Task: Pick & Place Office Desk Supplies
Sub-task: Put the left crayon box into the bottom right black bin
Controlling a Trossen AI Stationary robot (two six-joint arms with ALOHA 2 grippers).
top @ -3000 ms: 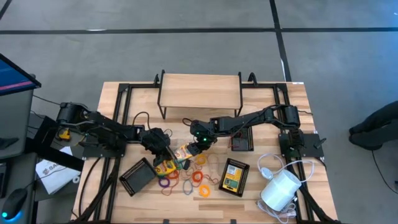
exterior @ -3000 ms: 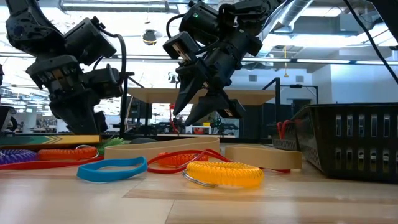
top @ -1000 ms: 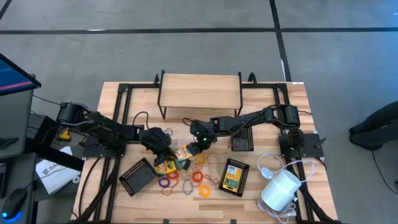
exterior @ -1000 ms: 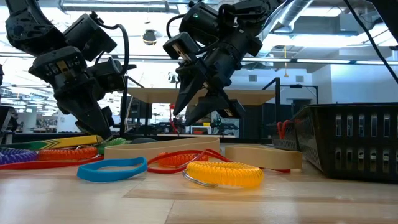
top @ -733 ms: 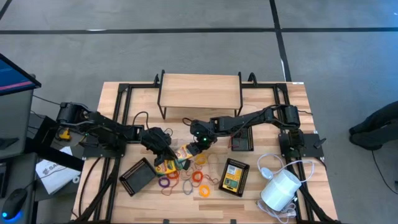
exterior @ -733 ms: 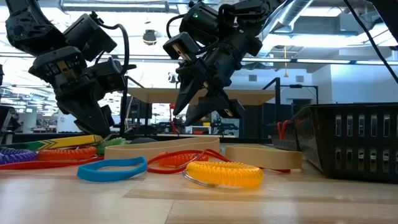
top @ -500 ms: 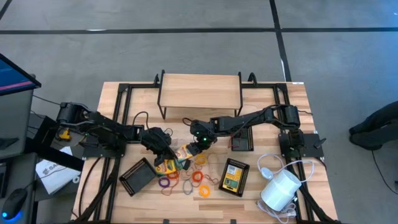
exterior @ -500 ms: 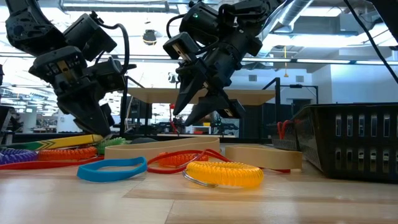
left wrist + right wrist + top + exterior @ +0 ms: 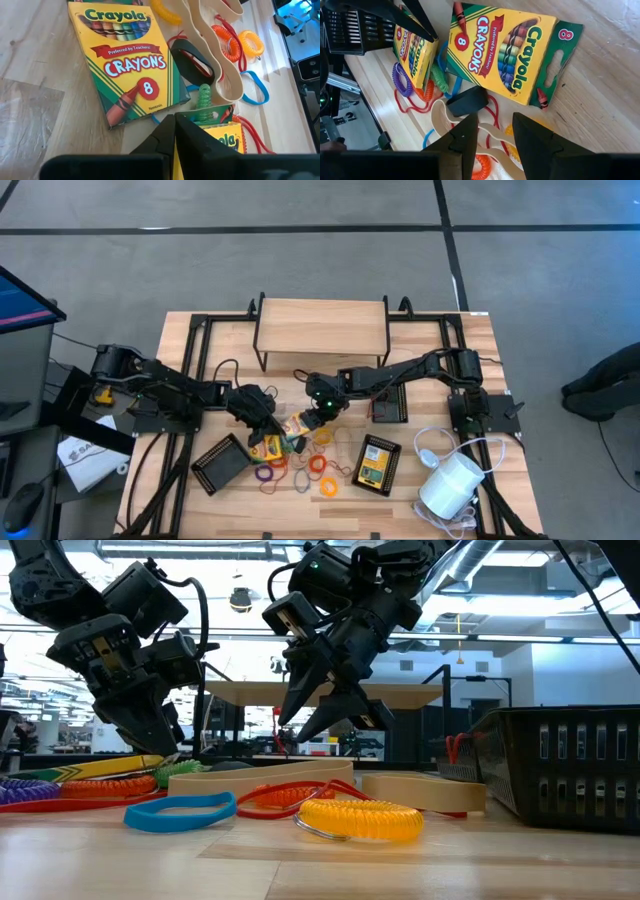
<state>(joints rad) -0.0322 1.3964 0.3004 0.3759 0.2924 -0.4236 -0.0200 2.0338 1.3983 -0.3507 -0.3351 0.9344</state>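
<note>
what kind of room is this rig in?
Likely an open industrial lab or workshop: bare grey floor around the wooden table, exposed ceiling ducts and beams overhead, and a lit monitor beside the rig.

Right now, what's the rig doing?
The left gripper is shut on the edge of one crayon box, next to a second crayon box lying flat on the table. The right gripper hangs open just above the second box, holding nothing. Elastic loops lie scattered around both boxes.
</note>
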